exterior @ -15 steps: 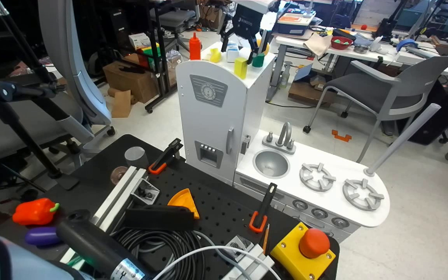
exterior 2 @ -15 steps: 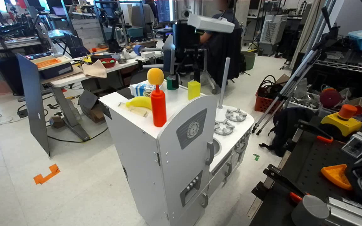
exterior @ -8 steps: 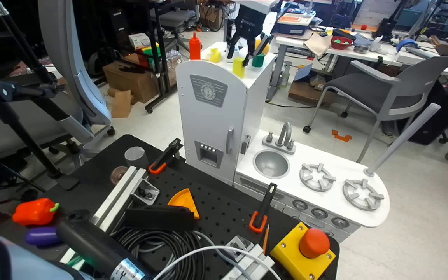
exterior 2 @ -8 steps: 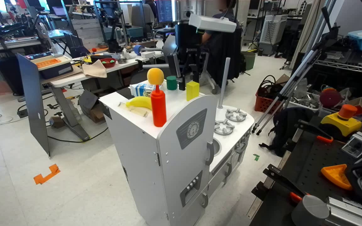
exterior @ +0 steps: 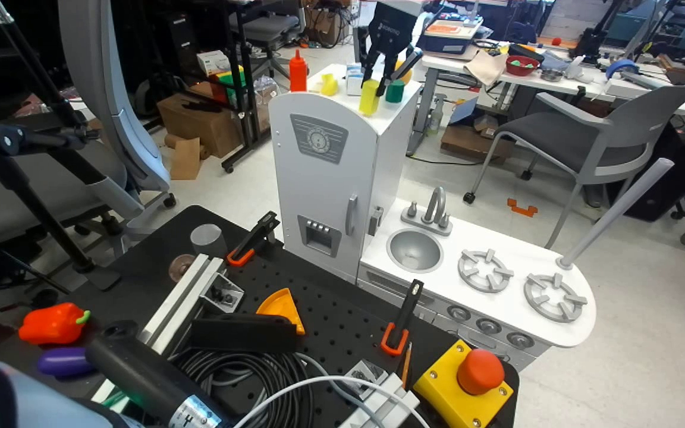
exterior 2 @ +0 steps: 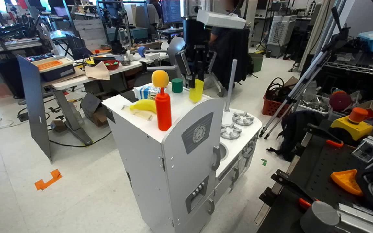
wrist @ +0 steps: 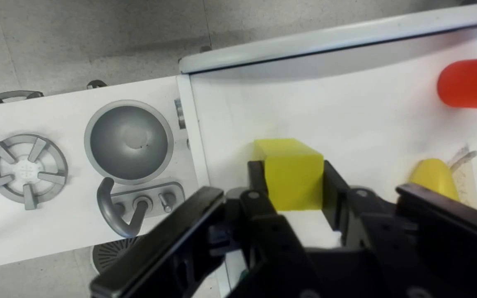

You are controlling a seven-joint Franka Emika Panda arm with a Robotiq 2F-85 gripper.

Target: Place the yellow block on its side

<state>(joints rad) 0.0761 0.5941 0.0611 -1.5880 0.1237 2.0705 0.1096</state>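
Note:
The yellow block point(exterior: 368, 100) is between the fingers of my gripper point(wrist: 292, 176), which is shut on it near its upper end. The wrist view shows a finger pressed to each of two opposite sides of the yellow block point(wrist: 293, 183). In an exterior view the yellow block point(exterior 2: 196, 92) leans a little, its long side still mostly upright. It hangs at or just above the white top of the toy fridge point(exterior 2: 173, 106), close to the curved front panel. Whether its lower end touches the top I cannot tell.
A green cylinder point(exterior 2: 177, 85) stands close behind the block. A blue-and-white carton point(exterior 2: 147, 93), a banana point(exterior 2: 143, 105), a red bottle point(exterior 2: 164, 111) and an orange ball point(exterior 2: 160, 79) share the fridge top. Lower beside it are the sink point(wrist: 129, 142) and burners point(exterior: 486, 271).
My gripper has come to the yellow block and shut on it. The block, upright before, now leans and sits slightly higher. The other things on the fridge top have stayed put.

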